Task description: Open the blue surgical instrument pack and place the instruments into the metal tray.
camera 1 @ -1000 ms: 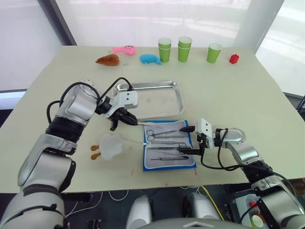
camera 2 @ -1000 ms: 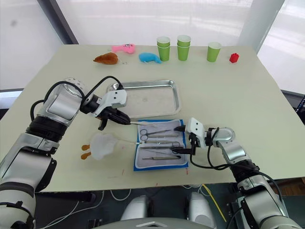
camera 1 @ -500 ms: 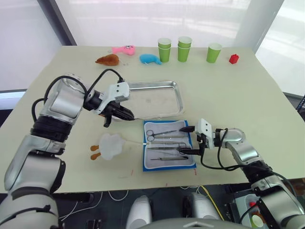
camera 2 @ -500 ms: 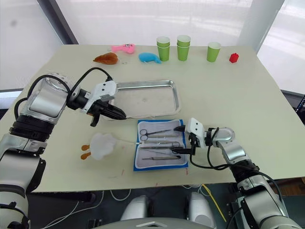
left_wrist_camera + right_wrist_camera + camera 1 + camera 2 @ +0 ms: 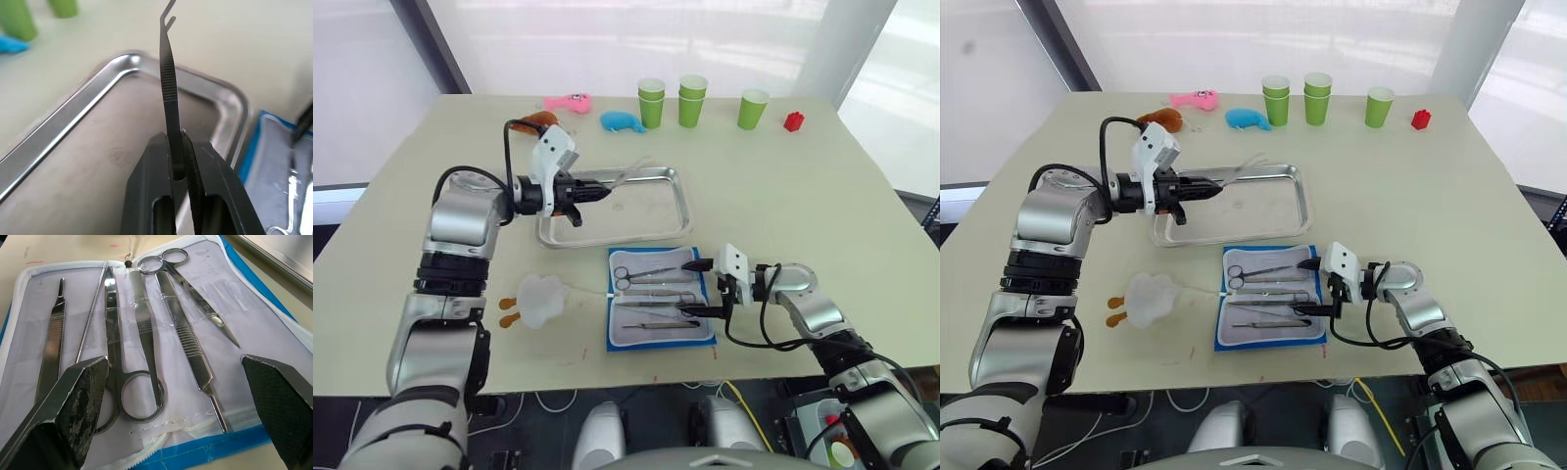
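Blue fabric instrument pack [image 5: 661, 311] lies open on the counter [image 5: 803, 196] just in front of the shiny steel tray [image 5: 646, 211], silver tools inside. Over the tray, the left gripper [image 5: 597, 191] pinches thin silver tweezers [image 5: 167, 93]. In its wrist view, the right gripper [image 5: 178, 406] is spread wide over the pack's edge.

We see our left gripper [image 5: 177, 147] w/ black fingers clamped on thin silver ridged forceps [image 5: 167, 73] above shiny steel rectangular tray [image 5: 93, 105], blue fabric pack edge [image 5: 261, 142] beside it.
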